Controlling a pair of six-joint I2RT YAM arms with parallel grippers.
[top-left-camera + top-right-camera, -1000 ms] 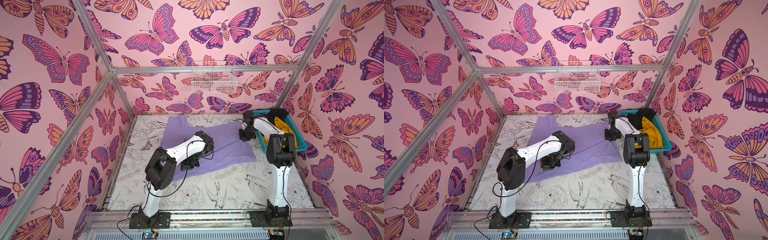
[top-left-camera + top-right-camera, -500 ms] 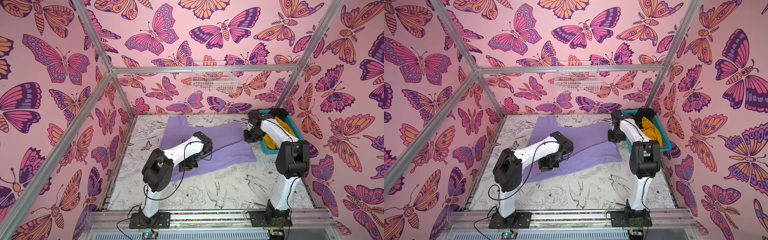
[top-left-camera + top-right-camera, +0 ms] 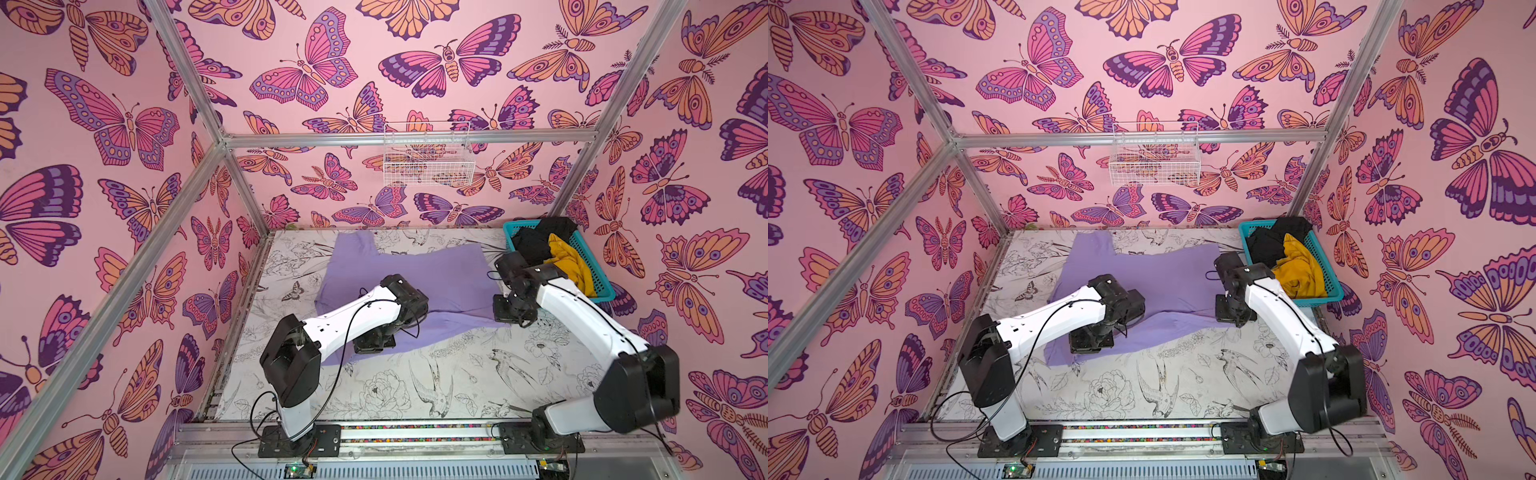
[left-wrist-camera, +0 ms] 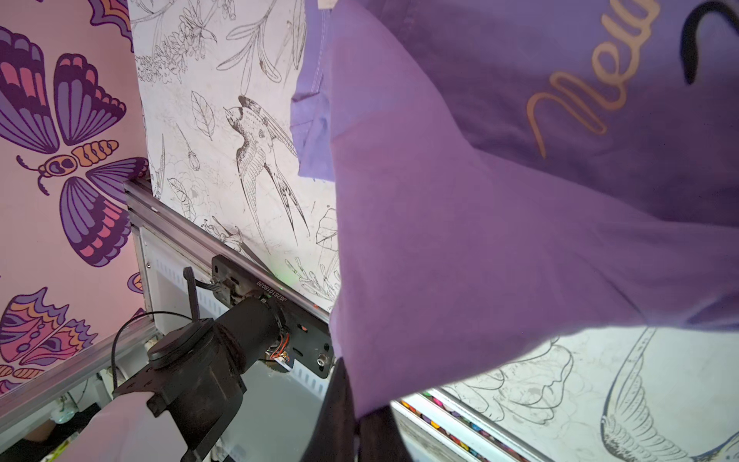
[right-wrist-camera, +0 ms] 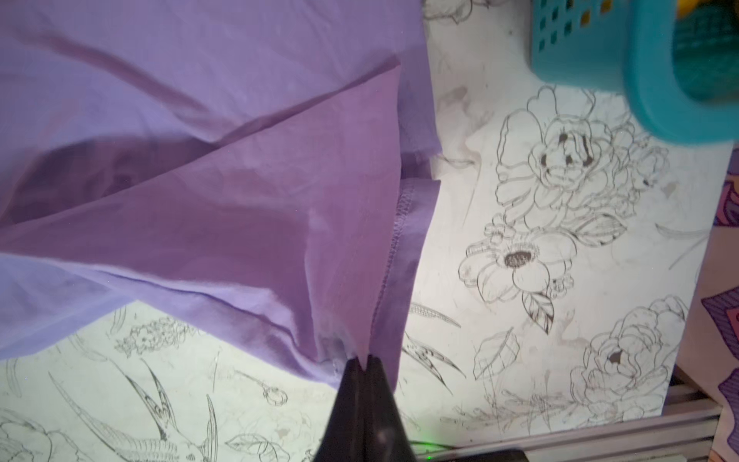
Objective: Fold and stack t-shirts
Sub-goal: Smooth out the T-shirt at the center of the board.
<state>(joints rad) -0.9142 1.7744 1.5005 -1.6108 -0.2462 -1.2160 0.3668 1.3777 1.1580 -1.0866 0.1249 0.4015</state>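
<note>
Three t-shirts are in view, one of each colour. The lavender t-shirt (image 3: pixel 436 274) lies alone on the desk (image 3: pixel 415 386), spread from the middle toward 11 o'clock, with one flap reaching the back edge near 12 o'clock. The other two share the single teal basket (image 3: pixel 510 227) at 2 o'clock on the desk. The black t-shirt (image 3: pixel 536 243) is bunched in its far half and rises above the far rim. The mustard-yellow t-shirt (image 3: pixel 571 264) is crumpled in its near half. A second container, a white wire basket (image 3: pixel 428 166), hangs on the back rail at 12 o'clock.

There are two arms and two grippers, and both grippers are on the lavender cloth. The left gripper (image 4: pixel 352 404) is clamped tight on a fold near the shirt's 7 o'clock edge. In the left wrist view the cloth rises out of the closed jaws, and pale script lettering (image 4: pixel 580 80) shows on the layer beneath. The right gripper (image 5: pixel 363 360) pinches the stitched hem corner at the shirt's 4 o'clock end, jaws closed on the fabric. It pulls the cloth into a peak off the desk, near the teal basket but apart from it.
</note>
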